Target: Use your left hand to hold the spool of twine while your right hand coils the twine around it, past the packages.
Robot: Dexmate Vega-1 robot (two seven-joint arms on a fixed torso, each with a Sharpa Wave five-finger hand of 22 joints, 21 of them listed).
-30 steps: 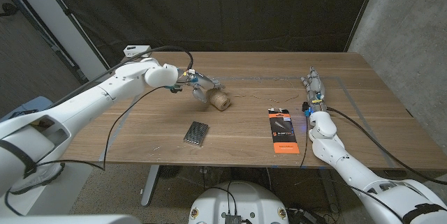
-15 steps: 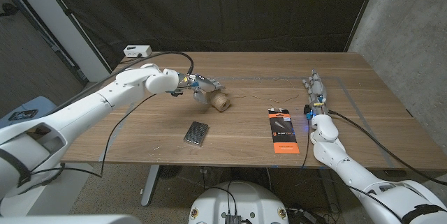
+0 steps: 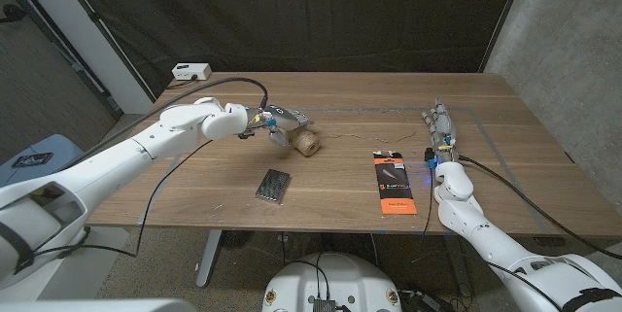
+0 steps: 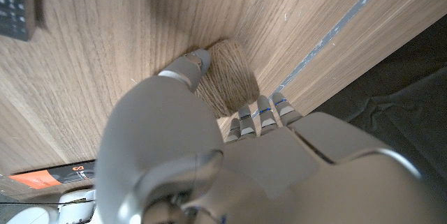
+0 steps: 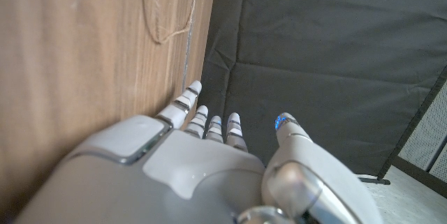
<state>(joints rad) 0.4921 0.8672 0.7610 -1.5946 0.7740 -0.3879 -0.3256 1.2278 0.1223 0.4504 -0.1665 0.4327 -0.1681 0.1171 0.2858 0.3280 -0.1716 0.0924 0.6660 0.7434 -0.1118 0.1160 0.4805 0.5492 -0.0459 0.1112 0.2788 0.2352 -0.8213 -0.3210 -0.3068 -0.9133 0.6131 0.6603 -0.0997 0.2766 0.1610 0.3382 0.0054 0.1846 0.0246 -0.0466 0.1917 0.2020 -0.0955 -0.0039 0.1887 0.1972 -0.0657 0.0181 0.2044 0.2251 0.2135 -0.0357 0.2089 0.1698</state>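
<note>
The spool of twine (image 3: 306,142) lies left of the table's middle, wound with tan twine. My left hand (image 3: 280,122) is on it from the left; the left wrist view shows the spool (image 4: 225,76) between the thumb and the fingers (image 4: 262,109). Loose twine (image 3: 362,136) trails from the spool to the right and back across the table. An orange and black package (image 3: 393,182) lies front right, and a dark silvery package (image 3: 274,185) front left. My right hand (image 3: 439,125) stands on its edge at the right, fingers straight, holding nothing. A loop of twine (image 5: 167,15) lies to the left of it.
A small white box (image 3: 190,71) sits at the table's back left corner. Pale tape lines (image 3: 496,142) mark the wood on the right. A black curtain (image 3: 321,11) hangs behind the table, and a concrete wall (image 3: 573,50) stands at the right.
My left arm's elbow has swung down and forward, uncovering the white box; its hand has stayed at the spool. The right hand has not moved.
</note>
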